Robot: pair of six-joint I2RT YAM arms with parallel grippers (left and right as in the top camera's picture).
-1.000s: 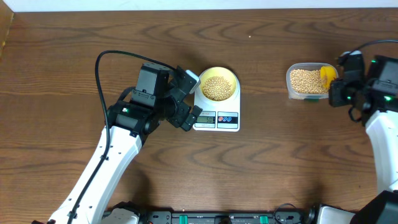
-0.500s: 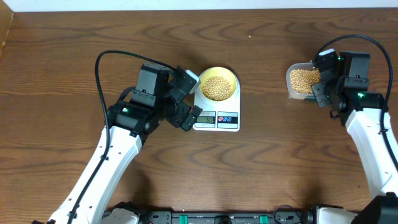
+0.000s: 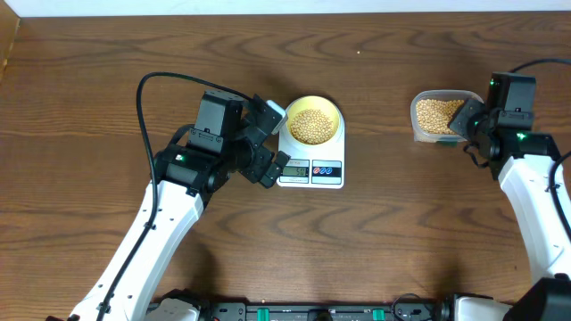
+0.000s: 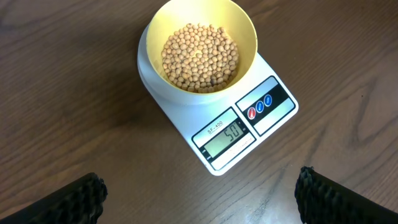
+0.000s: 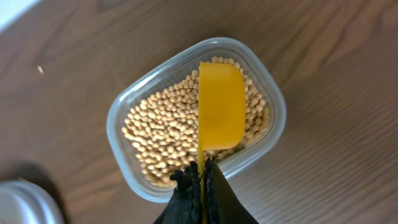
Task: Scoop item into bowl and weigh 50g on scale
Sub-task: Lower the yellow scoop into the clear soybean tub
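Observation:
The pale yellow-green bowl point(image 3: 313, 120) holds tan beans point(image 4: 200, 56) and sits on the white scale point(image 3: 310, 167). The scale's display point(image 4: 224, 134) reads 50. My left gripper point(image 4: 199, 199) is open and empty, just left of the scale, with its fingers point(image 4: 68, 200) spread wide. My right gripper point(image 5: 202, 180) is shut on the handle of a yellow scoop point(image 5: 220, 114). The scoop is tipped on its side over the beans point(image 5: 171, 134) in the clear tub point(image 3: 436, 116) at the right.
The wood table's far edge point(image 3: 285, 12) runs along the top of the overhead view. A black cable point(image 3: 169, 80) loops over the left arm.
The right arm swung in over the clear tub and drew back a little. The scoop has turned above the tub. The left arm, bowl and scale have not moved.

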